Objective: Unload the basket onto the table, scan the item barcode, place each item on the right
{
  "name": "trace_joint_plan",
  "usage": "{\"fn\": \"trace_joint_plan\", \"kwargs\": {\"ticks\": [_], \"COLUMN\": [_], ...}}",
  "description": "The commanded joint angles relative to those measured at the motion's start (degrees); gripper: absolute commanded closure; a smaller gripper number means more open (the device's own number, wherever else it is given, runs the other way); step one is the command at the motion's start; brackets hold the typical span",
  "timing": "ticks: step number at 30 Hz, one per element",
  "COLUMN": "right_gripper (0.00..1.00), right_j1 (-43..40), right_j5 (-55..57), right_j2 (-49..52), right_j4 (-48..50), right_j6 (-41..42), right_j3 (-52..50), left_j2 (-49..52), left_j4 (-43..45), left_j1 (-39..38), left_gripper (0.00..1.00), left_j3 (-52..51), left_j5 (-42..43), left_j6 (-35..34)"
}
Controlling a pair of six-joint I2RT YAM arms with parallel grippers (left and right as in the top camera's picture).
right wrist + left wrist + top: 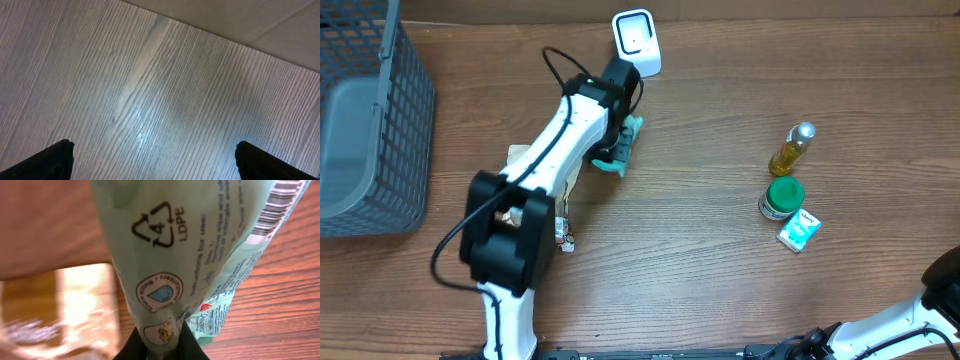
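Packet in hand: my left pincer (161, 349) clenched on the green wipes packet (175, 255), near the scanner (636, 40).
Next, I reckon: turn its barcode (282, 205) toward the scanner's face.

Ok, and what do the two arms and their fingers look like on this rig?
Both arms share one build: the left arm has white tubular links between bulky black joint housings, with a thin black cable looping free beside it. The right arm shows the same white link and black joint. Left fingers and right fingers are plain matte black. No markings visible.
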Motion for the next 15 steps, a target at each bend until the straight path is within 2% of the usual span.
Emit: {"fn": "trace_joint_plan", "kwargs": {"ticks": [1, 8, 15], "right_gripper": [0.00, 0.00, 0.00], "right_j1": [-0.04, -0.04, -0.04], "right_j5": [0.37, 0.37, 0.37], "right_j2": [-0.81, -0.81, -0.81], "right_j4": [0.20, 0.22, 0.20], "right_j6": [0.00, 0.00, 0.00], "right_j3": [0.55, 0.55, 0.55], "left_j2": [-5.60, -12.61, -19.61], "left_j4": [-0.13, 2.58, 7.10], "left_j1": [-0.48, -0.48, -0.37], "left_gripper": [0.96, 0.96, 0.96], "left_j3": [0.26, 0.74, 6.34], "left_j5": [-5.42, -6.73, -9.79], "left_j6": [-1.46, -1.20, 0.50]}}
